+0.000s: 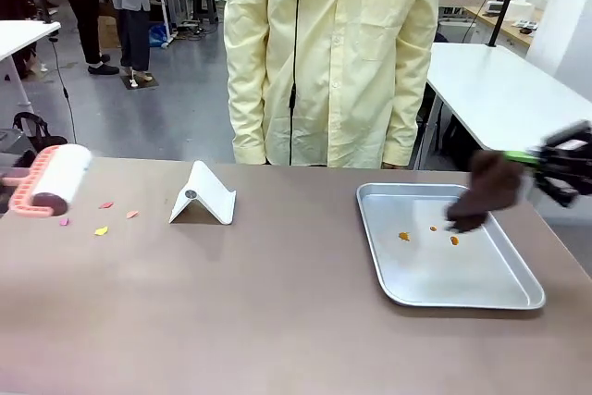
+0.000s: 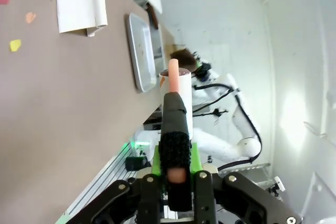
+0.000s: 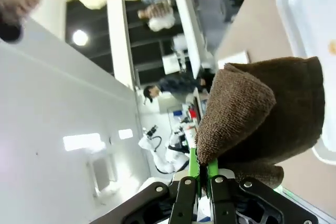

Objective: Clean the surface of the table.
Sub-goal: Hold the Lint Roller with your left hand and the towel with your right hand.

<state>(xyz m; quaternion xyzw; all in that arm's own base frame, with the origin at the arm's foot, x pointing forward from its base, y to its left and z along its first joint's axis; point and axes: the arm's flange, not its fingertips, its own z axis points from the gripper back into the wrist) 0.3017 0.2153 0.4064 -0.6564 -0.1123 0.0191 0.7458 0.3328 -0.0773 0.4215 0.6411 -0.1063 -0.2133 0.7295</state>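
**Front view:** The grey-brown table spans the foreground, with a person in a pale yellow coat standing at its 12 o'clock edge. A pink-handled lint roller is at the 9 o'clock edge, and coloured paper scraps lie just to its 4 o'clock. A white folded stand sits toward 11 o'clock. A silver tray at 3 o'clock holds orange crumbs. The right gripper enters from 3 o'clock, its jaws closed on a brown cloth hanging over the tray's 1 o'clock corner.

**Left wrist view:** The left gripper has its jaws clamped on the roller's handle, and the white roll points to 12 o'clock. The table occupies the 9 o'clock side, carrying the stand and scraps.

**Right wrist view:** The right gripper's jaws are pinched shut on the cloth, which bunches toward 2 o'clock. The tray shows at 1 o'clock, with a strip of table beside it.
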